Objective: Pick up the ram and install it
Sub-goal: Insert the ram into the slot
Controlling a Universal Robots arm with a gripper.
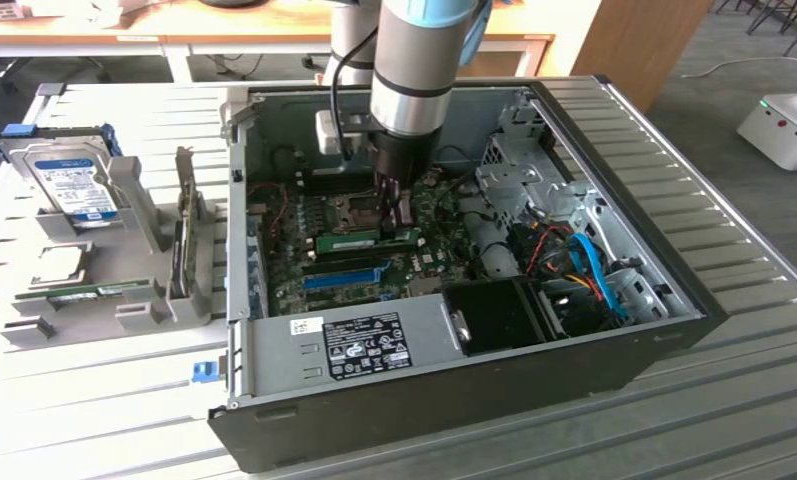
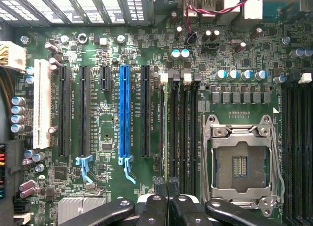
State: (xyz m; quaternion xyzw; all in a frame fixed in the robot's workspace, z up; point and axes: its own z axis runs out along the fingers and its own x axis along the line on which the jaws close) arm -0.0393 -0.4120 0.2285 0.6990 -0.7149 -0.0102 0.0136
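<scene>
Fingers [image 2: 158, 184]: we see them clenched on the ram [image 2: 164, 123], low inside the open case [image 1: 505, 395].
The ram: on edge at a memory slot, between the blue slot [image 2: 124, 113] and the processor socket [image 2: 239, 162].
Second stick [image 1: 101, 291]: in the grey holder [image 1: 142, 318] on the desk [image 1: 718, 200], at the exterior view's left.
</scene>
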